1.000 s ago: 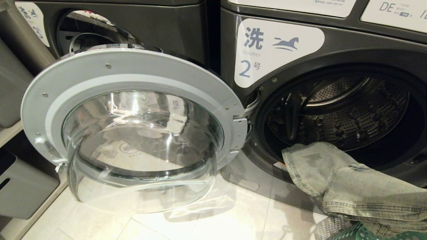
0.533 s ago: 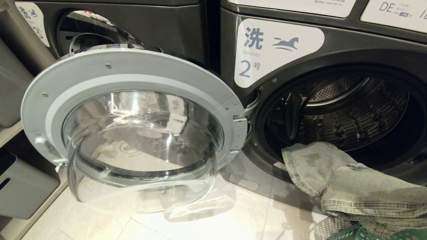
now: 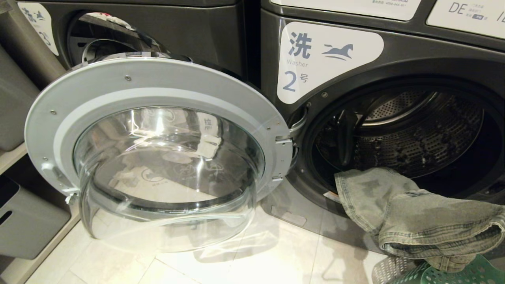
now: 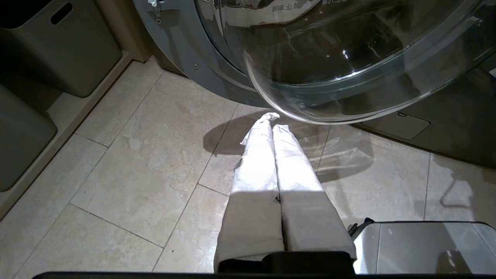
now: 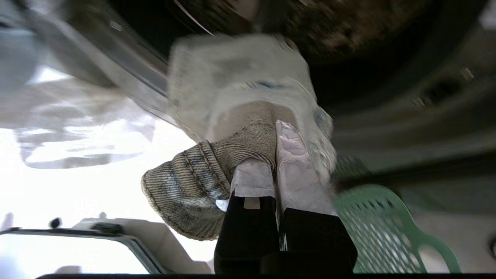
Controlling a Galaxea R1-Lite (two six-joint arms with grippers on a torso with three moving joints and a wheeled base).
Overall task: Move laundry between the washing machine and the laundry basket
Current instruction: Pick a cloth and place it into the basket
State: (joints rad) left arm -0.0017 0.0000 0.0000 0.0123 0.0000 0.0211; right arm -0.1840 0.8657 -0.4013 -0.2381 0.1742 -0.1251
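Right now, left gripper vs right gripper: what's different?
The left gripper is shut on nothing, while the right gripper is shut on the laundry, a grey-olive denim garment. The left gripper hangs over bare floor tiles under the open glass door; the right gripper is at the mouth of the washing machine, beside the green laundry basket. Both have pale wrapped fingers pressed together.
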